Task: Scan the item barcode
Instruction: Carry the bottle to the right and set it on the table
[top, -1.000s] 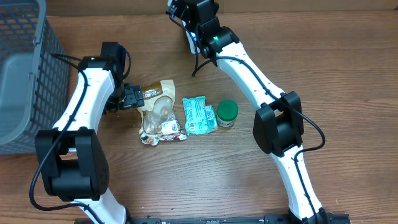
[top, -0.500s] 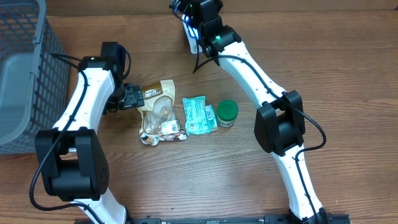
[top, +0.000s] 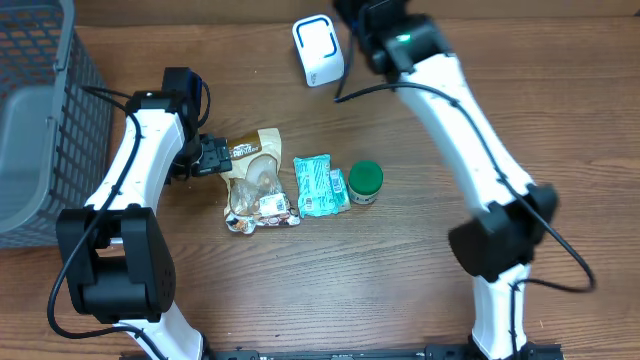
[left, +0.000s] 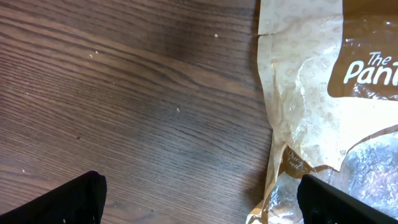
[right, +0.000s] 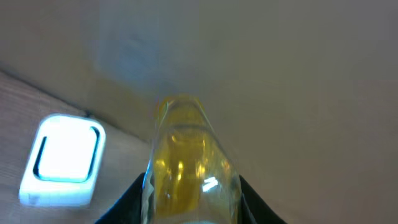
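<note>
Clear bottle (right: 186, 162) of yellow liquid fills the lower middle of the right wrist view. It is pinched between the two fingers of the right gripper (right: 189, 208), with its neck pointing away from the camera. A white barcode scanner (right: 62, 158) sits at the lower left of that view, near the bottle but not touching it. From overhead, the scanner stands on the wooden table (top: 560, 120) at the upper middle of the frame. The right arm reaches to the top edge just beside it, and its gripper and the bottle are cut off there.

The step in hand appears to be carrying the bottle away from the scanner. No barcode shows on the bottle, and the next move probably calls for taking it farther from the scanner and letting it go.

At centre left, the left gripper (top: 205, 157) is spread wide and holds nothing. It sits low over the table at the edge of a brown snack pouch (top: 258, 180). A teal packet (top: 320, 185) and a green-lidded jar (top: 365, 182) lie in a row to the pouch's right, and a grey basket (top: 40, 130) fills the left edge. All are well apart from the scanner, and nothing visible stands between it and the bottle.
</note>
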